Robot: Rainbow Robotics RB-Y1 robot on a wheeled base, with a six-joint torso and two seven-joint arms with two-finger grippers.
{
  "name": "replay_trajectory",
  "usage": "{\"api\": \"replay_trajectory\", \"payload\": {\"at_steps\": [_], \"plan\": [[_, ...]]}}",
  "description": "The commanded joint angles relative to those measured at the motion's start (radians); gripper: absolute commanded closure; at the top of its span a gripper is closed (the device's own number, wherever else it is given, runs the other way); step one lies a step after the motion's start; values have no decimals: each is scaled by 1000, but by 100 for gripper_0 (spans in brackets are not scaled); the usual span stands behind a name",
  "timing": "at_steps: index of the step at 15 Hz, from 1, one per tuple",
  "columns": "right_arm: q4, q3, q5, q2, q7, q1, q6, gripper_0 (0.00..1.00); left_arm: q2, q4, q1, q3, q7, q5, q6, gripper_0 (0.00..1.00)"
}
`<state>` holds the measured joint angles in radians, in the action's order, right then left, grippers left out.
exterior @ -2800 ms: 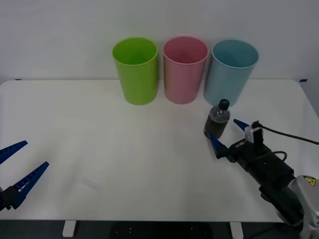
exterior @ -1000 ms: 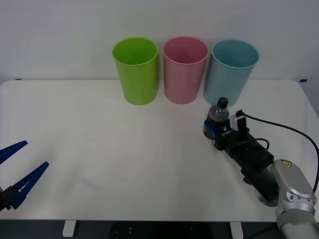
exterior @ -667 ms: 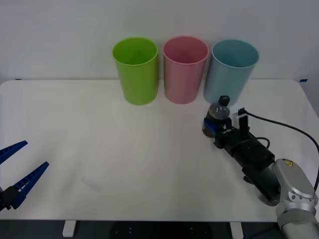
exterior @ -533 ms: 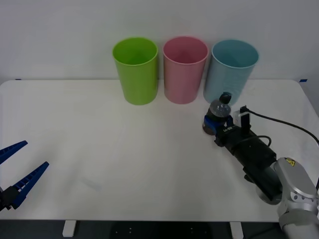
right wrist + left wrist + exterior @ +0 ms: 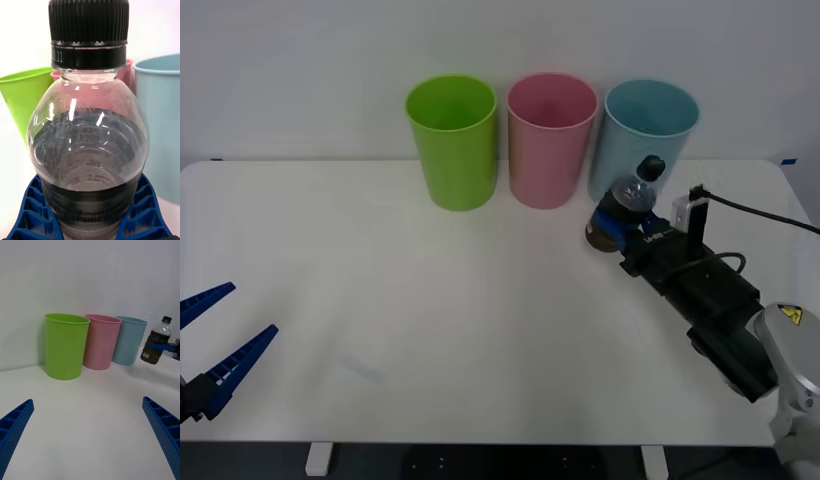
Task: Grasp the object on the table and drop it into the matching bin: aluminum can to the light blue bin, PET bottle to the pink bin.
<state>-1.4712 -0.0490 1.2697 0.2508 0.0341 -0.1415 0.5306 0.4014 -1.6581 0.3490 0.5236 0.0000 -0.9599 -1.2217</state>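
Observation:
My right gripper [image 5: 627,218] is shut on the PET bottle [image 5: 624,211], a small clear bottle with dark contents and a black cap. It holds the bottle lifted off the table [image 5: 430,300] and tilted, just in front of the light blue bin [image 5: 642,140]. In the right wrist view the bottle [image 5: 88,150] sits between the blue fingers [image 5: 32,217]. The left wrist view shows the bottle [image 5: 155,341] hanging in the air beside the light blue bin [image 5: 128,339]. The pink bin [image 5: 551,138] stands to the left of the light blue one. My left gripper [image 5: 210,340] rests open at the table's near left edge.
A lime green bin [image 5: 453,140] stands left of the pink bin, all three in a row at the table's back edge. A black cable [image 5: 765,215] trails from the right wrist over the table's right side.
My right gripper closed around the bottle, then lifted it off the table and up towards the light blue bin, tilting it. The left arm has stayed still.

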Motion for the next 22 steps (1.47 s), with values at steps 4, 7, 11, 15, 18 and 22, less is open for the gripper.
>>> {"api": "replay_trajectory", "payload": {"at_steps": [4, 7, 11, 15, 18, 22], "plan": [[-146, 34, 56, 73, 179, -6, -18, 100, 0, 0, 0, 0, 0, 0, 0, 0], [-175, 50, 68, 107, 254, -44, -18, 100, 0, 0, 0, 0, 0, 0, 0, 0], [-173, 75, 69, 166, 354, -139, -18, 100, 0, 0, 0, 0, 0, 0, 0, 0], [-169, 106, 69, 232, 411, -224, -18, 100, 0, 0, 0, 0, 0, 0, 0, 0], [-89, 144, 71, 263, 414, -325, -17, 100, 0, 0, 0, 0, 0, 0, 0, 0], [60, 170, 82, 257, 411, -458, -17, 100, 0, 0, 0, 0, 0, 0, 0, 0]]}}
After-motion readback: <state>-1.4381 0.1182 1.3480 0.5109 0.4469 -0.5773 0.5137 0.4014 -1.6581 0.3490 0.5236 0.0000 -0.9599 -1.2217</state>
